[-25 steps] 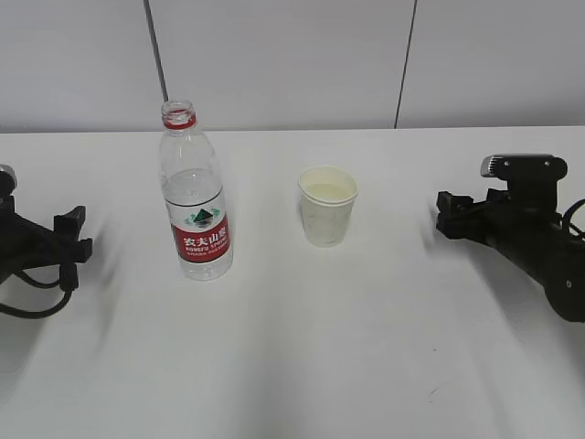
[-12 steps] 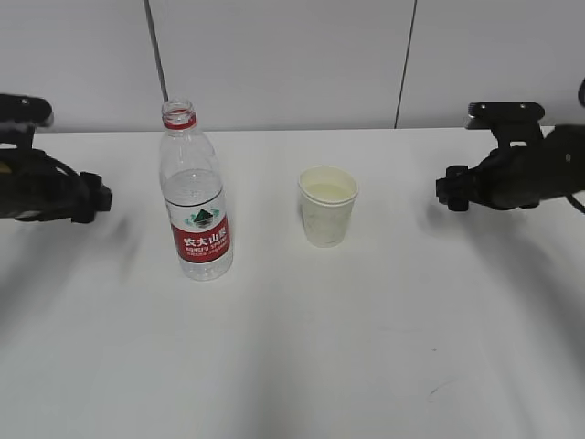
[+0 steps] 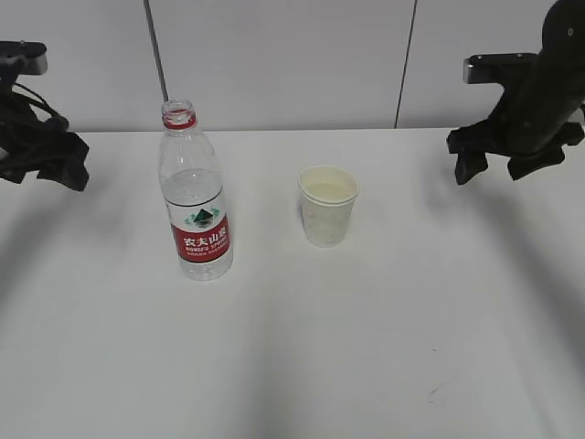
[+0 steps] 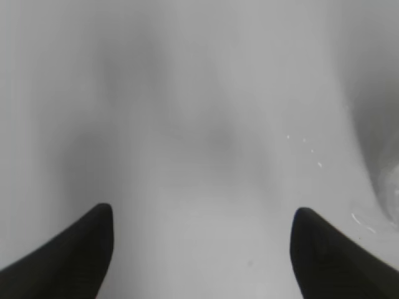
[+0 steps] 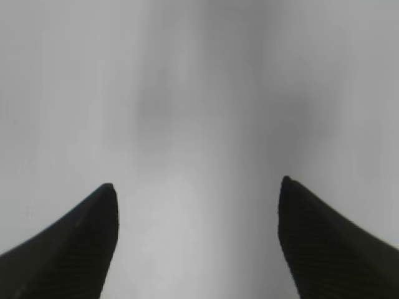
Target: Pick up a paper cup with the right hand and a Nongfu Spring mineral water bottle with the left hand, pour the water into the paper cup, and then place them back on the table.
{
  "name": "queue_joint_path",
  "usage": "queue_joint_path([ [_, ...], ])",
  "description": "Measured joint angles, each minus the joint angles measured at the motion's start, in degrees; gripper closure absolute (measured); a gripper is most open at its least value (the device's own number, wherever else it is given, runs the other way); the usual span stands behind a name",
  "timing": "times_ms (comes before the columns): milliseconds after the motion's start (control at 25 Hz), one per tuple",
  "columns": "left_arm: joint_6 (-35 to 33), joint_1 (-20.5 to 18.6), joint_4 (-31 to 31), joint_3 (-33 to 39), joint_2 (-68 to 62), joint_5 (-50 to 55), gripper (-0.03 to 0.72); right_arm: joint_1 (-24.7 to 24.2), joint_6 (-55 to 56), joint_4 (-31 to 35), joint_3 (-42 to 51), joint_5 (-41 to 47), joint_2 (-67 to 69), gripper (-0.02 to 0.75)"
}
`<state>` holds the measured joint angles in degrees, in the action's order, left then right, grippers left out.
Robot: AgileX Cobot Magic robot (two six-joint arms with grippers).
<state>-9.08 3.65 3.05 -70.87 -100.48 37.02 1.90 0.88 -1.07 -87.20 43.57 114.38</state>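
Both end effectors, left (image 3: 57, 163) and right (image 3: 498, 163), gape empty, flanking bottle (image 3: 194, 197) and cup (image 3: 327, 205).

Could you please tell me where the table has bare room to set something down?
The table is bare across the whole front, and left of the bottle and right of the cup. Only the gap between bottle and cup is tight.

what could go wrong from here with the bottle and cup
The Nongfu Spring mineral water bottle stands uncapped and tall, so a sideways bump from the left claw might tip it and spill water on the table. The paper cup looks light; the right claw, open wide, could knock it over or crush it when closing.
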Motion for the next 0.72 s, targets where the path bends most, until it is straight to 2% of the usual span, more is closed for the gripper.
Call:
queue_joint_path([
  [320,3.6,-0.1,-9.3,-9.1,0.0,19.8,0.157,0.0,-0.9,0.0,-7.4,17.2,0.0,0.148],
  [560,4.7,-0.2,-10.5,-10.1,0.1,27.5,0.157,0.0,-2.3,0.1,-7.7,24.4,0.0,0.148],
  [720,4.7,-0.2,-10.5,-9.9,1.4,29.0,0.157,0.0,-3.5,1.7,-7.7,25.9,-0.9,0.148],
])
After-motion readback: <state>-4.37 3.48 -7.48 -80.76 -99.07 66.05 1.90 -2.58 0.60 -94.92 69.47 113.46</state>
